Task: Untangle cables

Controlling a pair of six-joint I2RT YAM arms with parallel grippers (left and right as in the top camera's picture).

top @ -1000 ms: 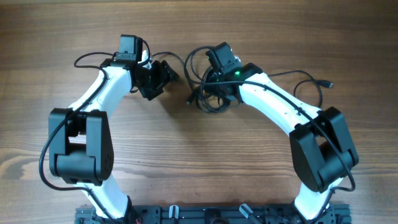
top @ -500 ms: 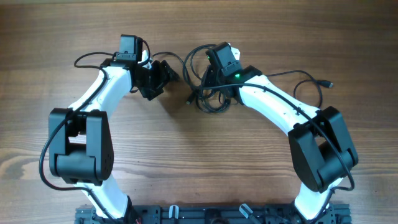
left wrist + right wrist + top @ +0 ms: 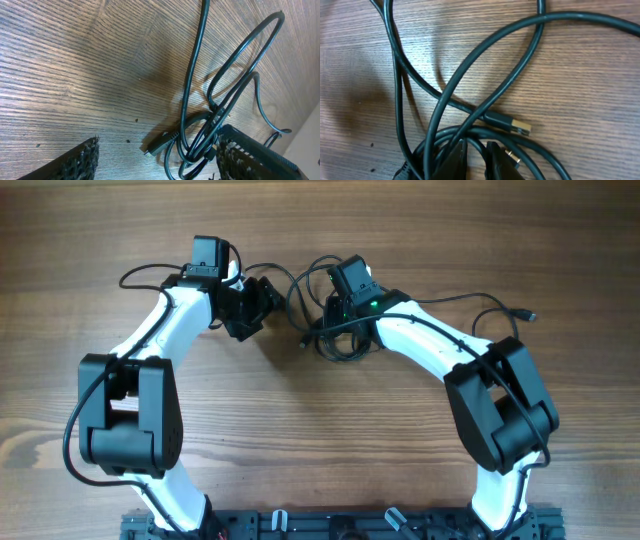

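Right arm has swung inward over the cables (image 3: 396, 75) on my table (image 3: 320, 430); right end effector (image 3: 476, 156) nearly closed, hold unclear; left end effector (image 3: 157, 152) gapes empty.

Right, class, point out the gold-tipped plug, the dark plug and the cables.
gold-tipped plug (image 3: 508, 123), right wrist view, dark body.
dark plug (image 3: 159, 144), left wrist view, mid-body.
cables (image 3: 340, 342), overhead view, tangled loops.

Tangled cables (image 3: 338, 348) lie on the table (image 3: 320, 440) beneath the right gripper (image 3: 334, 318); left gripper (image 3: 260, 300) near.
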